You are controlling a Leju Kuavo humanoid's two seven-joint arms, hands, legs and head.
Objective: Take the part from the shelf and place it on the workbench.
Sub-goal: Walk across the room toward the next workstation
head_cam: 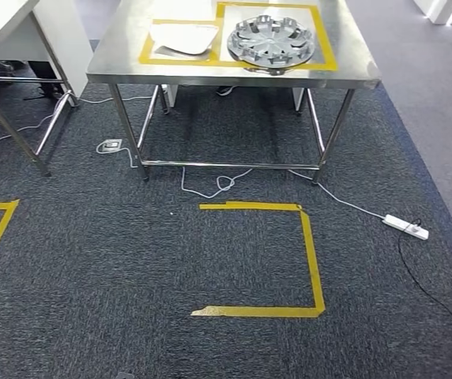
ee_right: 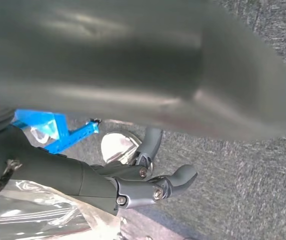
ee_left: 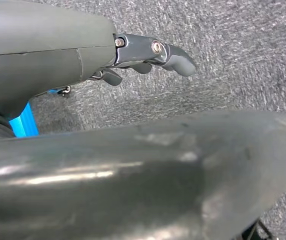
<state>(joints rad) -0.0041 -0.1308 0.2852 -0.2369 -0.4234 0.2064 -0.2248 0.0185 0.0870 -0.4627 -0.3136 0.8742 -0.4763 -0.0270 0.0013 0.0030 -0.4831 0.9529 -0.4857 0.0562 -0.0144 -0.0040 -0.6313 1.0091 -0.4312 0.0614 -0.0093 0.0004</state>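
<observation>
On the steel workbench (head_cam: 116, 63) lies the part (head_cam: 270, 43), far from the fingers (ee_right: 171, 182).

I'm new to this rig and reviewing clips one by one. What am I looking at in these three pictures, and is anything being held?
A two-legged humanoid robot films from three cameras. The head view looks down at a steel workbench on grey carpet; a silver wheel cover and a white tray lie in its yellow-taped boxes. More yellow tape marks the floor, near a power strip. The other two pictures come from wrist cameras. The left hand hangs over carpet, holding nothing visible. The right hand shows fingers apart beside something shiny; whether it holds that is unclear.
</observation>
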